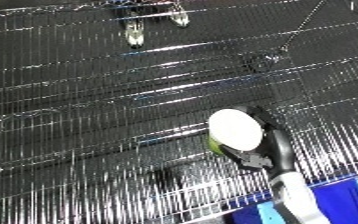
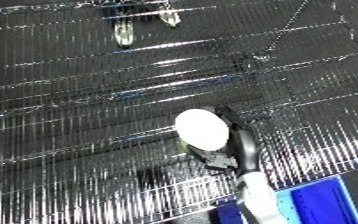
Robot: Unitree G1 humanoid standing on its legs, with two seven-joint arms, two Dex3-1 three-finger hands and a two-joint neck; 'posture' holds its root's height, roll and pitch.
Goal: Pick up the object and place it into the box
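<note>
Nearest to us, our right forearm point(image 1: 293, 196) comes up from the lower edge, white and silver, with a blue bin point(image 1: 349, 197) just beside it on its right. At the forearm's end the right robot hand point(image 1: 269, 145) is curled round an object point(image 1: 235, 129), so it is holding that thing rather than standing wide or narrow. What we see of the object is a white round face turned up towards us, with a yellow-green edge showing below it on the side away from the bin. We cannot tell its long axis, because only that flat face and a sliver of the side show; the face points upward and slightly to the robot hand's right. The object sits within the dark fingers point(image 2: 239, 131), above a wire shelf point(image 1: 87, 115) of shiny rods that spreads away beyond the robot hand. Well beyond the robot hand, at the far end of the shelf, a person's two light shoes show. Our left robot hand is not visible in either view.
</note>
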